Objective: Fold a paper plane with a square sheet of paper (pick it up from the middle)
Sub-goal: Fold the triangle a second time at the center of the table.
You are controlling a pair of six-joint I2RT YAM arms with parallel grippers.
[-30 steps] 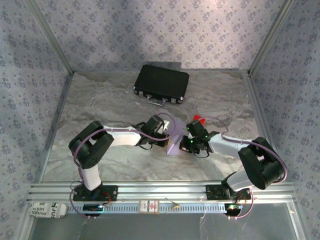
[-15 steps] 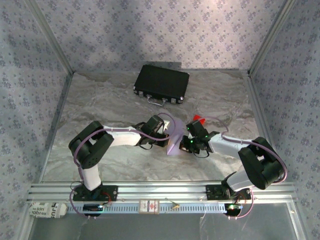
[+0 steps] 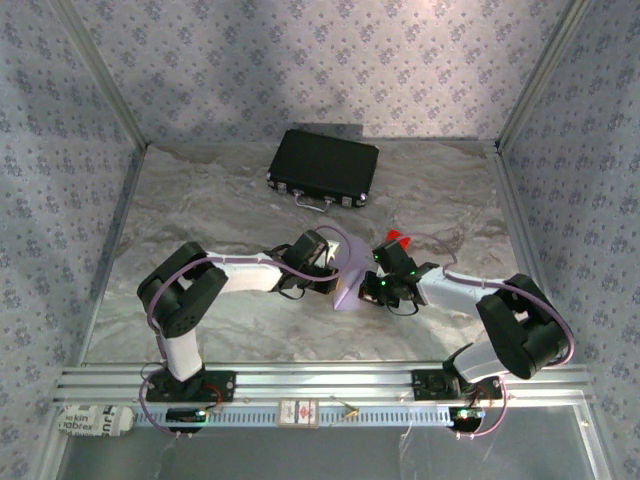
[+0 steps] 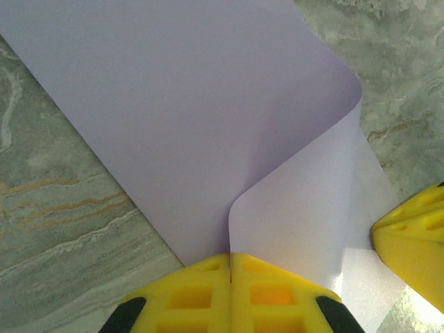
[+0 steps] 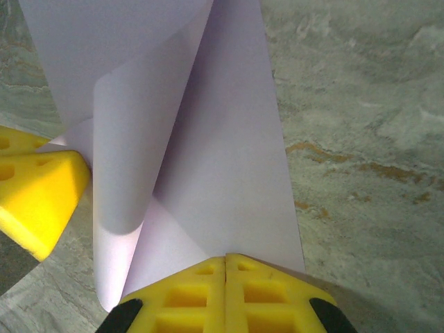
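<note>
Nothing has visibly shifted over the last second; your left gripper (image 4: 230,274) and right gripper (image 5: 225,274) stay clamped on the square sheet of paper (image 4: 187,118), fingers pressed together, close beside each other; the sheet sits mid-way across the marbled tabletop (image 3: 200,200), well apart from the black case (image 3: 323,167), one flap curling over in a soft, uncreased roll; I judge the fold paused, its crease not yet pressed.
</note>
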